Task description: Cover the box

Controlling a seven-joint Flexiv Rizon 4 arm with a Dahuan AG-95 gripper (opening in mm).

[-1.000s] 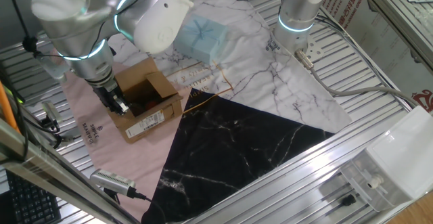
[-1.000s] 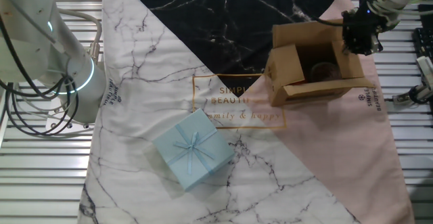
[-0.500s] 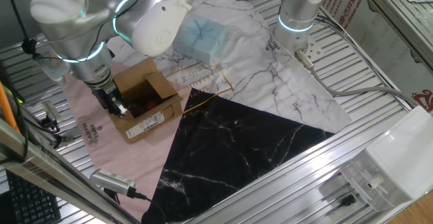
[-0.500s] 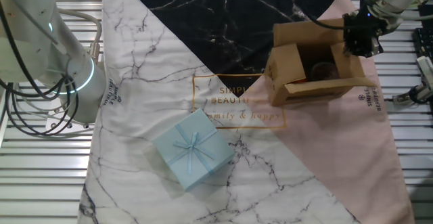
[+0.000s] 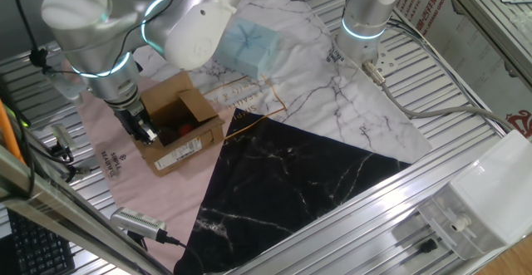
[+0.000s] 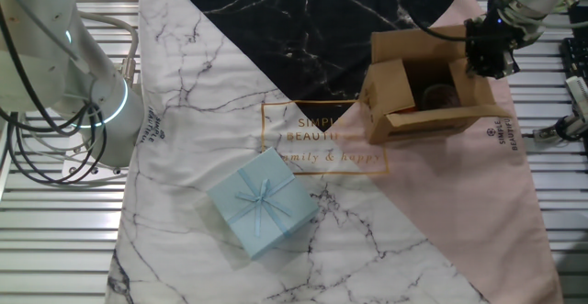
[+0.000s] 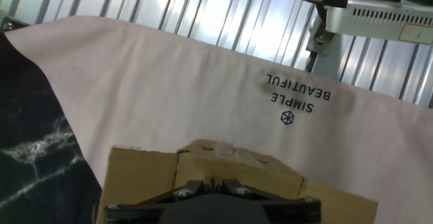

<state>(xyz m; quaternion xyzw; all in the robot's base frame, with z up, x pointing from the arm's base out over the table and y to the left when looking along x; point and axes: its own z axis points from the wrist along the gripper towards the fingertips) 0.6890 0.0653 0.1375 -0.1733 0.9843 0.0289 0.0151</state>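
Marbled cloth [image 6: 211,93] — blue package [image 6: 262,202] well apart — claw [image 5: 146,133] pinches box [image 5: 177,125] flap.

Box [image 5: 179,130]: brown cardboard, white printed label on one long side. Cloth [image 6: 276,93] beneath it: pink, black-marble and white-marble sections, gold lettering at centre. Package [image 6: 262,203] away from the box, on white marble: pale blue with matching bow.

Arm [image 5: 100,51] still in place
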